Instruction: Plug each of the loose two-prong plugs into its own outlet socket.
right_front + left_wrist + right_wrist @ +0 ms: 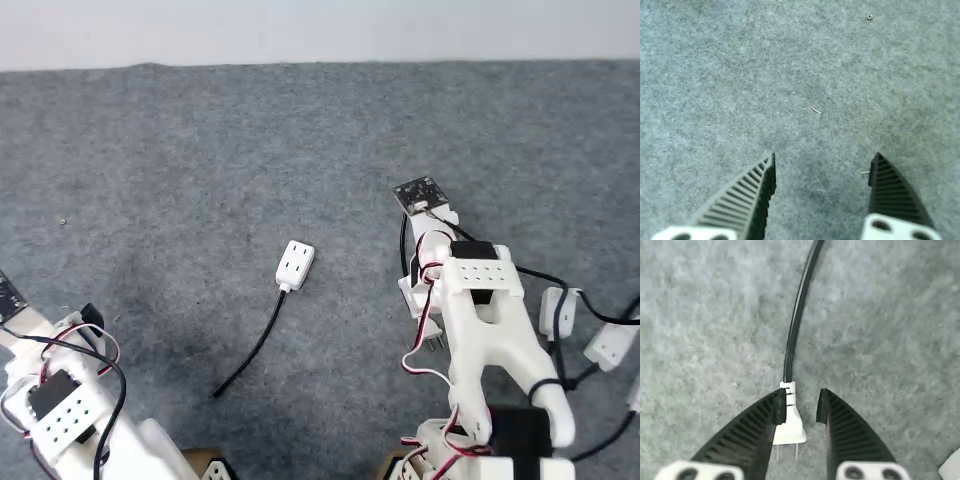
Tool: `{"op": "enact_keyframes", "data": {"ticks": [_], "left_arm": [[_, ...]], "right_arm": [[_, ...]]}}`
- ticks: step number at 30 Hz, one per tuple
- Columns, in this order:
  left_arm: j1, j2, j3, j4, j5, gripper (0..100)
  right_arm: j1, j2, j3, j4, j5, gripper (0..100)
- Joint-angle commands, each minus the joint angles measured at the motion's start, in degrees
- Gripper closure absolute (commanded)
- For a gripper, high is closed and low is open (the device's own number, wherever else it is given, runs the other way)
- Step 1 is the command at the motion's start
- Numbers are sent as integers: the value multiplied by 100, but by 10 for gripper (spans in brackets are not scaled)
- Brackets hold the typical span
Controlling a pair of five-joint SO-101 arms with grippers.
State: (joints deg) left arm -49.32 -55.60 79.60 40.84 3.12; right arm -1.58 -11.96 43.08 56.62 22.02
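On grey carpet (200, 150), right gripper (801, 393) narrowly straddles a plug (788, 429), part-hidden; left gripper (825, 156) gapes wide.

Grey fuzzy carpet mat (200, 150), bordered at twelve o'clock by a pale white wall strip (320, 30); a tiny silver screw (869, 16) and thin metal pin (816, 110) lie on it.

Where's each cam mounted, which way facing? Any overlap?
High view: fixed above, looking down on the grey mat and outlet block; left arm and right arm at the near edge.
Left wrist view: on the left wrist, facing down past the open left tool at bare mat.
Right wrist view: on the right wrist, facing down; open right tool straddles a plug.
Shared: mat in all three.
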Motion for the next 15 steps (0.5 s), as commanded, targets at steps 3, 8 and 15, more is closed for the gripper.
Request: {"op": "enact_keyframes", "data": {"ticks": [3, 8, 15], "left_arm": [[26, 0, -66, -132, -18, 717], [26, 0, -66, -132, -18, 717], [26, 0, -66, -132, -18, 717]], "right_arm": [[-40, 567, -369, -347, 246, 882], [-57, 831, -571, -189, 580, 882], [-57, 857, -571, -154, 721, 882]]}}
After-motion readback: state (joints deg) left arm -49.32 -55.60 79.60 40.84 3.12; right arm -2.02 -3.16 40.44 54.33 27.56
